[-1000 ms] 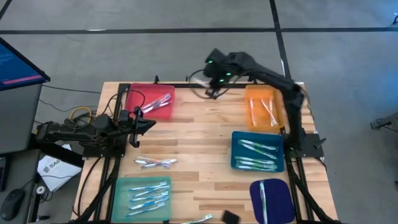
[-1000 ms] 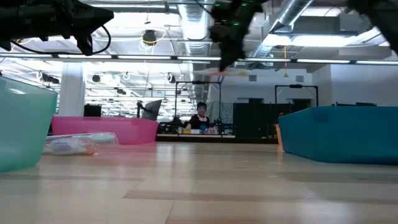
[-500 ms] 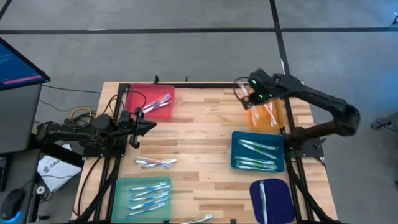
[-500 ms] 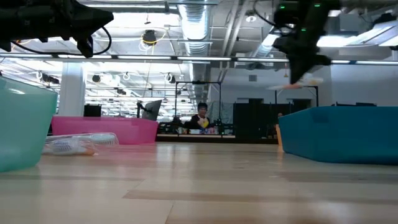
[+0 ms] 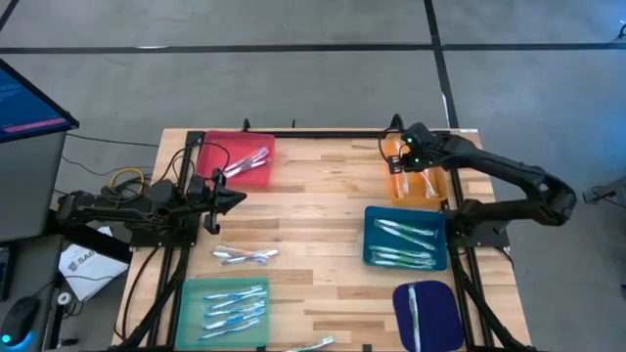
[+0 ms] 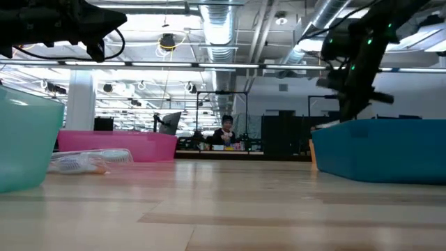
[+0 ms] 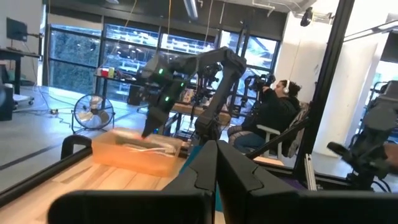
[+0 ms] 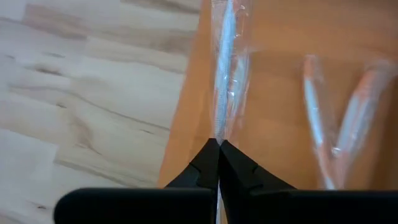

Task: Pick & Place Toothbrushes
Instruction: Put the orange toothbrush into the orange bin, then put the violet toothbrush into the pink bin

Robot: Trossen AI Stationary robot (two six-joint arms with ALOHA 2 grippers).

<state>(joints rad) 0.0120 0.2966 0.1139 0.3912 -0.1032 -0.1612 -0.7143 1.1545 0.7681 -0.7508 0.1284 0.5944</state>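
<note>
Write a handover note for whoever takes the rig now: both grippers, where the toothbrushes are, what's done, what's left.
Right gripper: fingers shut on a clear-wrapped toothbrush, low over the orange tray at its inner edge; not yet released.
Left gripper: shut, empty, waiting at the table's left side beside the pink tray.
Done: toothbrushes lie in the pink, orange, blue, teal and purple trays.
Left: drop this one; loose toothbrushes on the wood; one more at the front edge.
</note>
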